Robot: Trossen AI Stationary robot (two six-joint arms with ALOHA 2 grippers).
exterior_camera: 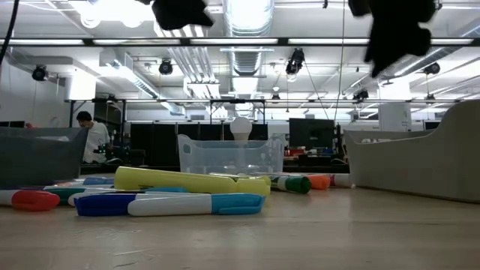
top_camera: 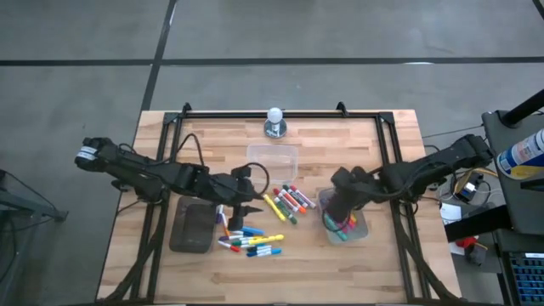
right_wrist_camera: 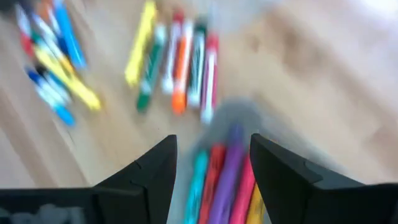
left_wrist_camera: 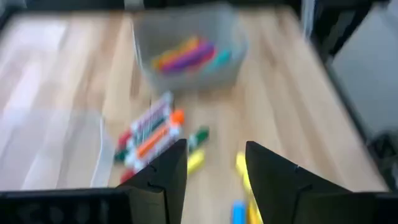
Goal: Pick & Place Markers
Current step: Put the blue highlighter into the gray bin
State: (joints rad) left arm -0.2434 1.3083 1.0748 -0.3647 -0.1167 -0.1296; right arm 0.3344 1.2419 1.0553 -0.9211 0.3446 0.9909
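Left gripper [top_camera: 245, 204], fingers apart and empty, hung over the loose markers [top_camera: 253, 241] lying flat beside it, nearer than my right gripper [top_camera: 340, 212], open over its tub [top_camera: 360, 228].

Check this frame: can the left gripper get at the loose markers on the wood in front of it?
Probably yes. The left gripper is open and empty, right above the loose markers, with nothing over them. The right gripper is apart, over the clear tub.
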